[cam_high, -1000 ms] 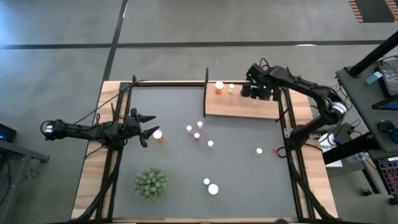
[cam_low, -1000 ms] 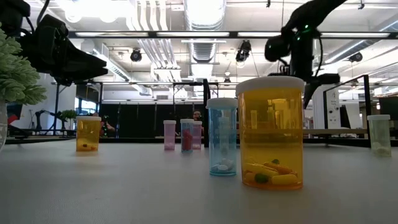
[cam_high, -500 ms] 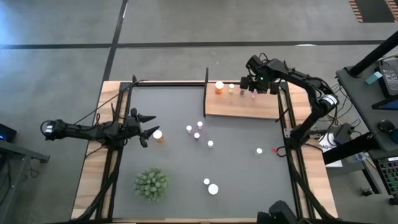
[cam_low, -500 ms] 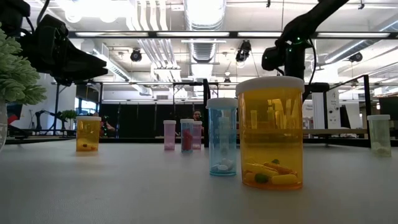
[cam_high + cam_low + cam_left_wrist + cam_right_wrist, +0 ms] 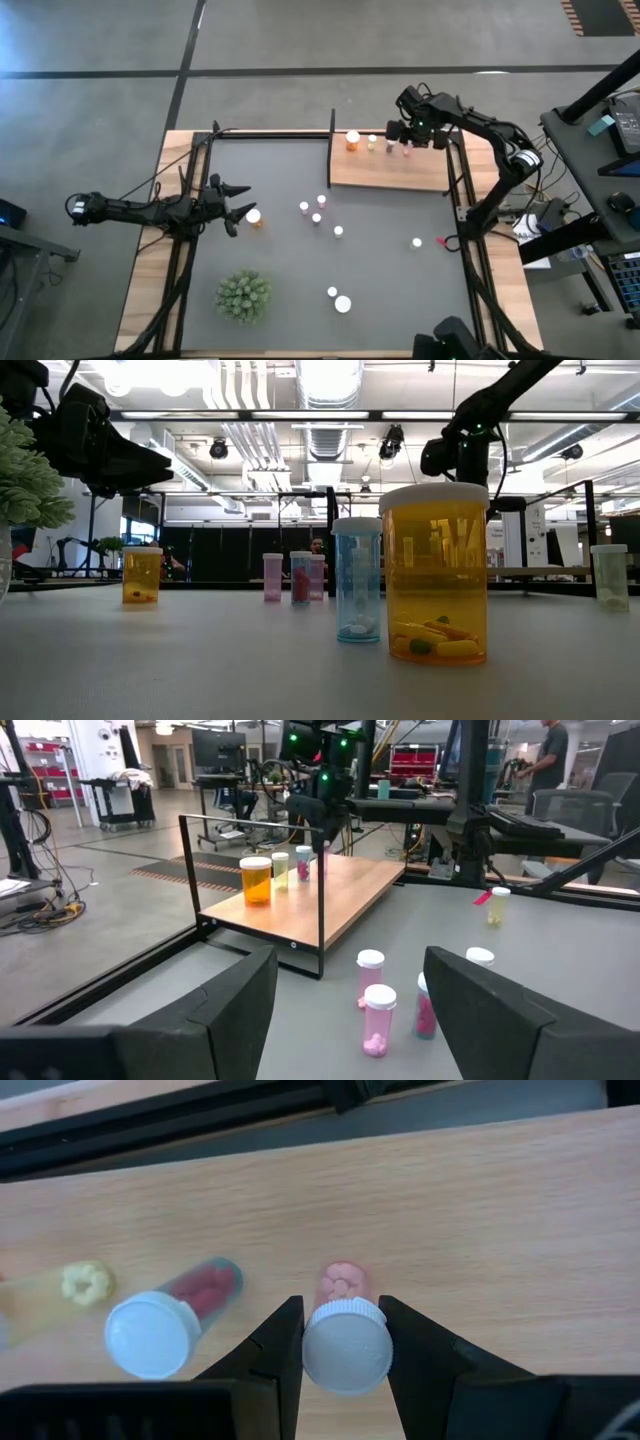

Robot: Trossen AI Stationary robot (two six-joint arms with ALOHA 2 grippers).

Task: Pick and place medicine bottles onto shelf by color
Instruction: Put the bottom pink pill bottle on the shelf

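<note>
You've got four bottles on the shelf (image 5: 390,170) so far: orange (image 5: 352,140), yellowish (image 5: 372,143), a blue-tinted one (image 5: 390,145), and the pink bottle (image 5: 344,1342) that your right gripper (image 5: 340,1350) has clamped by the cap, standing on the board. The left gripper (image 5: 345,1010) hangs partly open and empty beside an orange bottle (image 5: 254,217) on the mat (image 5: 300,260). About seven more are scattered there, unsorted. Roughly a third done, I'd judge.

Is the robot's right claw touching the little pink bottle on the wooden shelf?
Touching. In the right wrist view, the right gripper has both fingers pressed against the white cap of the pink bottle, which stands on the shelf.
</note>
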